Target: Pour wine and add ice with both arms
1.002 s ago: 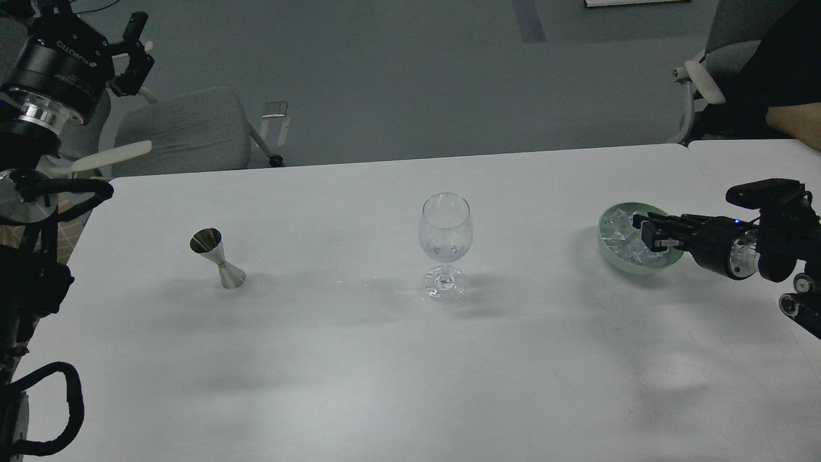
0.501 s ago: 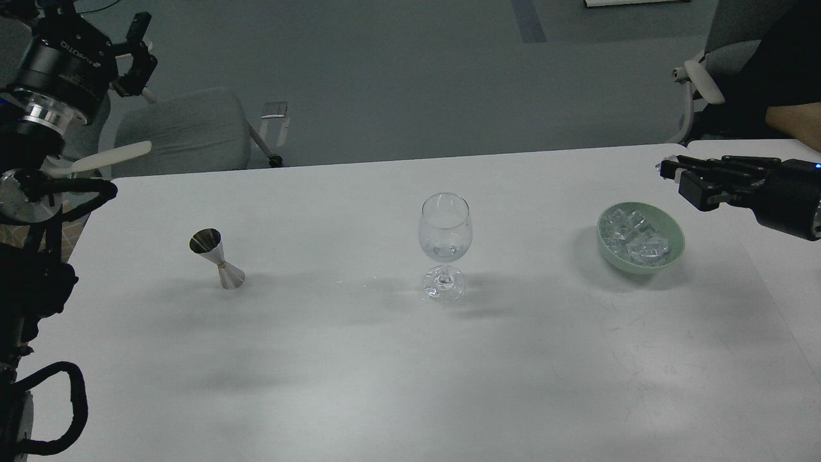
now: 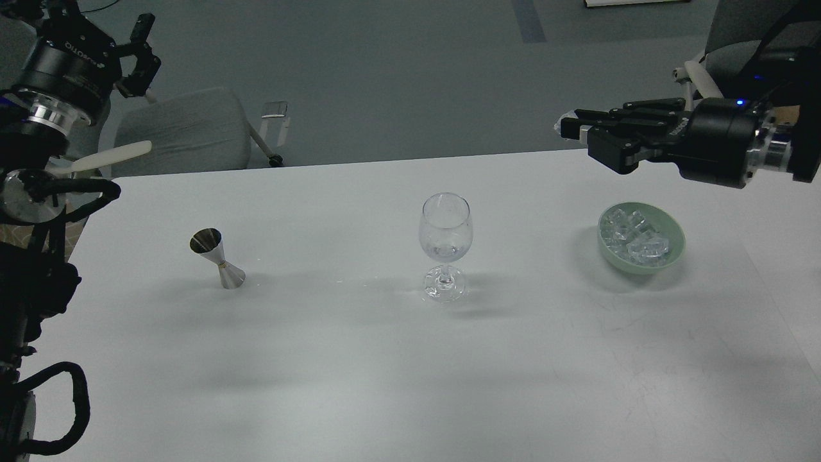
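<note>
A clear wine glass (image 3: 446,234) stands upright at the table's middle. A pale green bowl (image 3: 675,255) at the right holds several clear ice chunks (image 3: 632,240). My right gripper (image 3: 569,128) is raised above the table's far edge, up and left of the bowl and right of the glass. It is shut on a small glassy ice chunk (image 3: 567,123) at its fingertips. My left gripper (image 3: 144,50) is high at the far left, off the table, open and empty. A steel jigger (image 3: 218,260) stands on the left of the table.
The white table (image 3: 385,372) has its far edge near the top third of the view. A grey chair (image 3: 186,128) stands behind the left corner, and another chair (image 3: 699,83) with a seated person is behind the right corner.
My right gripper rose out of the bowl with an ice chunk, then moved up and left towards the glass. My left arm barely moved.
</note>
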